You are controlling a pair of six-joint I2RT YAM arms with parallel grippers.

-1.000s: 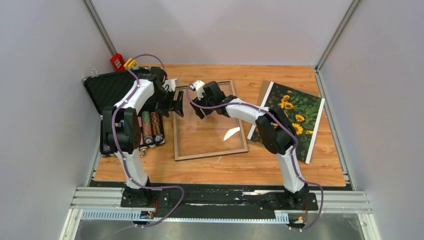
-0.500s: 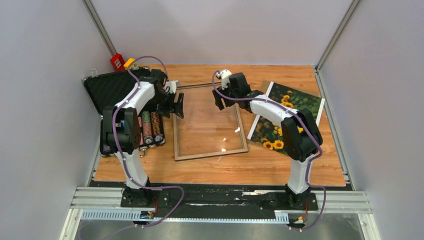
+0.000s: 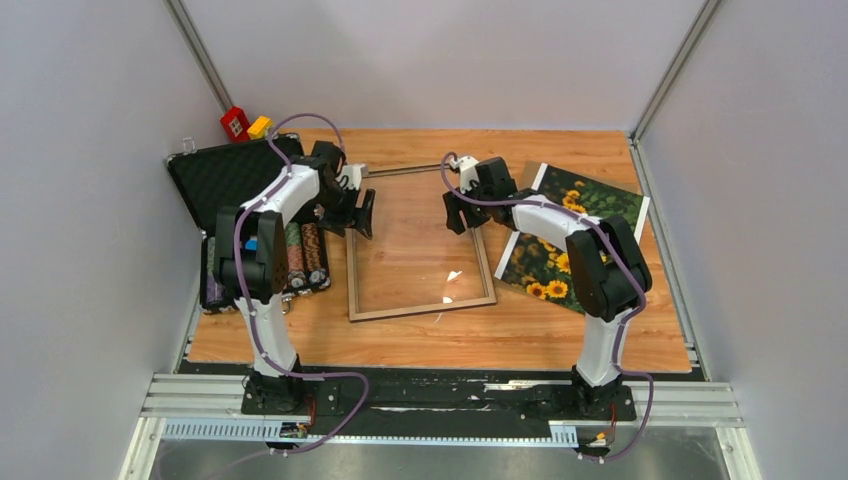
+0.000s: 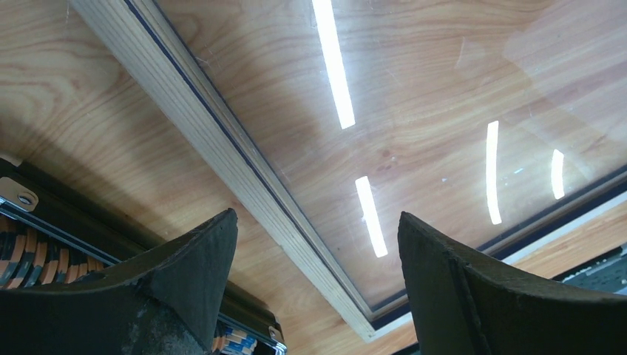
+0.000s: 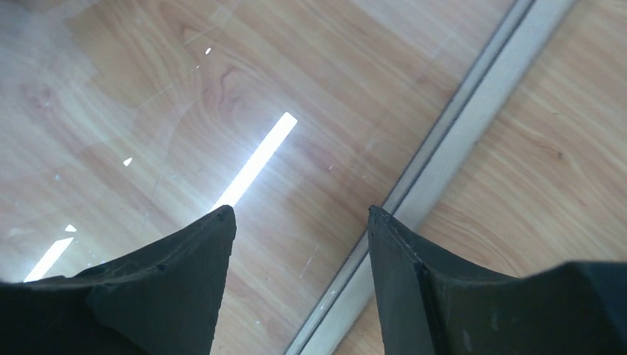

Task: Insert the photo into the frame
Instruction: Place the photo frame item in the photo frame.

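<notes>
The frame (image 3: 420, 308) lies flat on the table with its tan back up and its clear pane reflecting the lights. My left gripper (image 3: 361, 213) hovers open over the frame's left rail (image 4: 222, 148), with nothing between its fingers (image 4: 200, 274). Over the right rail (image 5: 444, 148) my right gripper (image 3: 458, 211) is open too and holds nothing. The photo (image 3: 585, 205), sunflowers on dark green, lies face up on the table to the right of the frame, and my right arm crosses over part of it.
An open black case (image 3: 225, 175) of poker chips (image 3: 300, 255) stands at the left, close beside the frame's left rail. Small red (image 3: 235, 123) and yellow (image 3: 259, 126) blocks sit at the far left corner. Grey walls close in the table on three sides.
My right gripper has swung from the frame's far left part across the pane to its right rail. The left gripper has shifted slightly. Frame and photo have stayed in place.
</notes>
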